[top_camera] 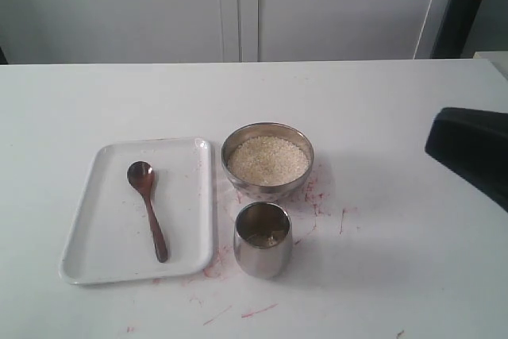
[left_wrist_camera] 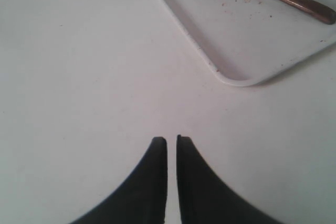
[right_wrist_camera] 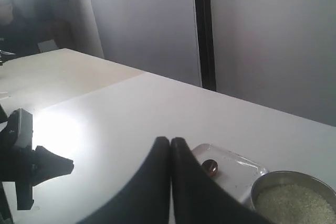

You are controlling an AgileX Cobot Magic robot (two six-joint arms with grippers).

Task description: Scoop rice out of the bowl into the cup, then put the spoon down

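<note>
From the exterior view, the white worktop (top_camera: 381, 101) carries a white tray (top_camera: 107, 220) on the left, and the spoon (top_camera: 149, 212) lies flat on it, head towards the far side, handle towards the near edge. Just beside the tray's right rim stands the bowl (top_camera: 270, 190), filled nearly to the brim with the rice (top_camera: 268, 158). The cup (top_camera: 262, 256) stands upright just in front of the bowl, with what looks like a few grains at its bottom. Red smears (top_camera: 317, 196) mark the worktop around both (nothing lies on them). My right arm (top_camera: 472, 152) shows only as a dark shape at the right edge, well apart from everything. In the left wrist view, my left gripper (left_wrist_camera: 171, 142) hangs over bare worktop with its jaws drawn together to a thin slit and nothing between them. The tray's corner and the spoon lie ahead, with nothing in the way. In the right wrist view, my right gripper (right_wrist_camera: 170, 141) has its jaws pressed together and empty, raised above the worktop. Past it I see the tray with the spoon's head, then the bowl of rice. A dark piece of equipment (right_wrist_camera: 26, 166) stands off to one side.
</note>
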